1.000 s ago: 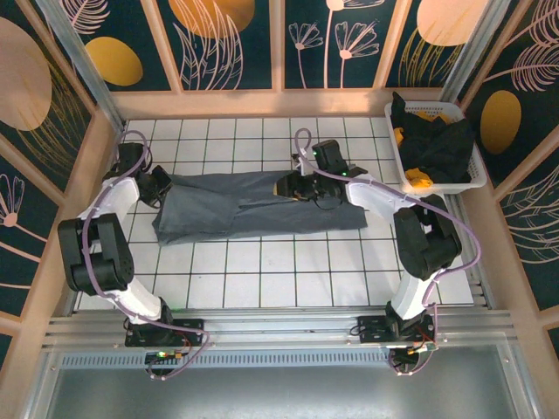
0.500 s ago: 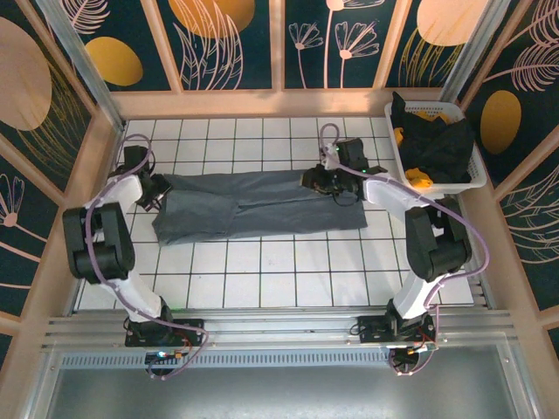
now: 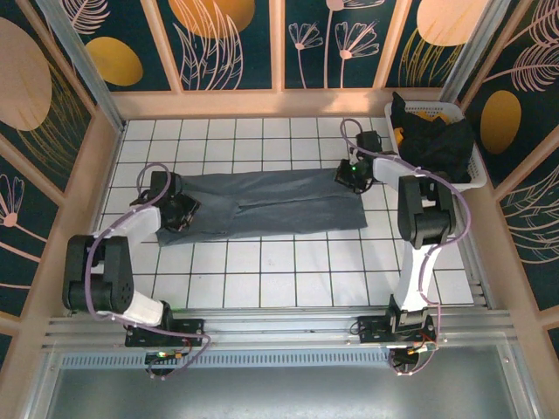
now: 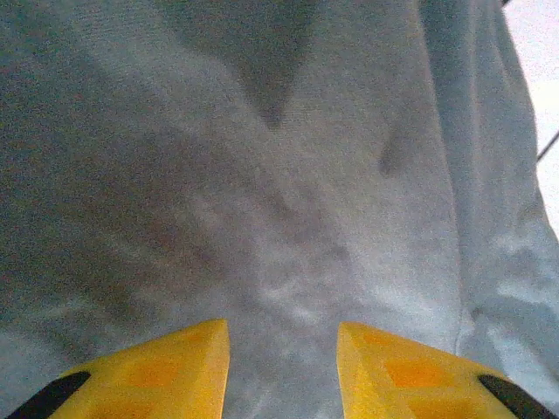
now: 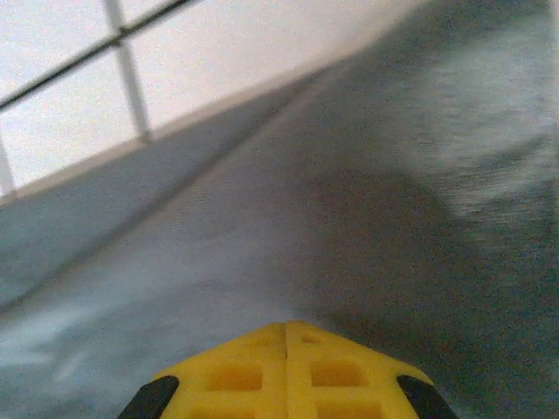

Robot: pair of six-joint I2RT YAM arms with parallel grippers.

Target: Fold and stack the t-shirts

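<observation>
My left gripper [image 4: 281,339] sits spread wide over the left end of the grey-blue pair of trousers [image 3: 262,202], laid flat across the tiles [image 3: 262,262] — right gripper [image 5: 286,336] is pressed together at its far right corner, can't tell if it's got cloth — black t-shirt [image 3: 441,144] heaped in the basket [image 3: 441,188] beyond
</observation>
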